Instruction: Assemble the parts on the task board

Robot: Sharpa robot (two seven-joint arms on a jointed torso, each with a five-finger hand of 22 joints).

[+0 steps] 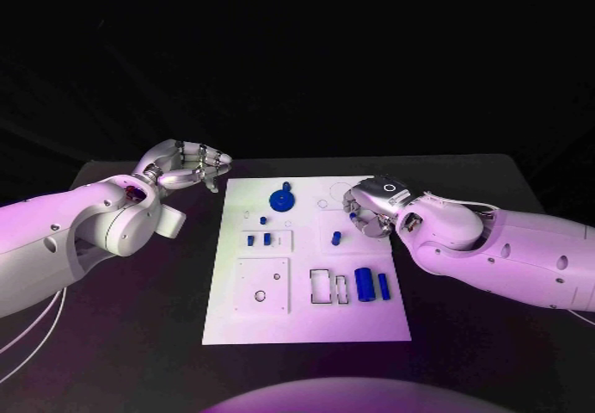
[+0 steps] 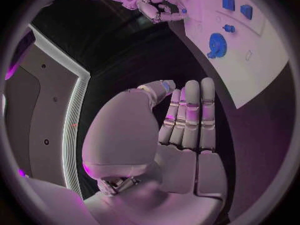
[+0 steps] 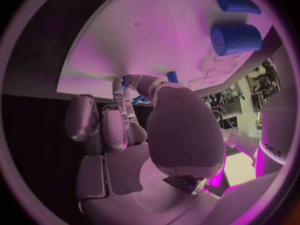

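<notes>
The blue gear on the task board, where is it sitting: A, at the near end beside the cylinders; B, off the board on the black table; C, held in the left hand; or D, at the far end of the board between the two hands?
D: the blue gear lies at the far end of the task board, between the left hand and right hand, neither holding it.

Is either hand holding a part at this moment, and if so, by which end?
The right hand pinches a small blue part at its lower end, its top showing above the fingertips. The left hand holds nothing.
</notes>
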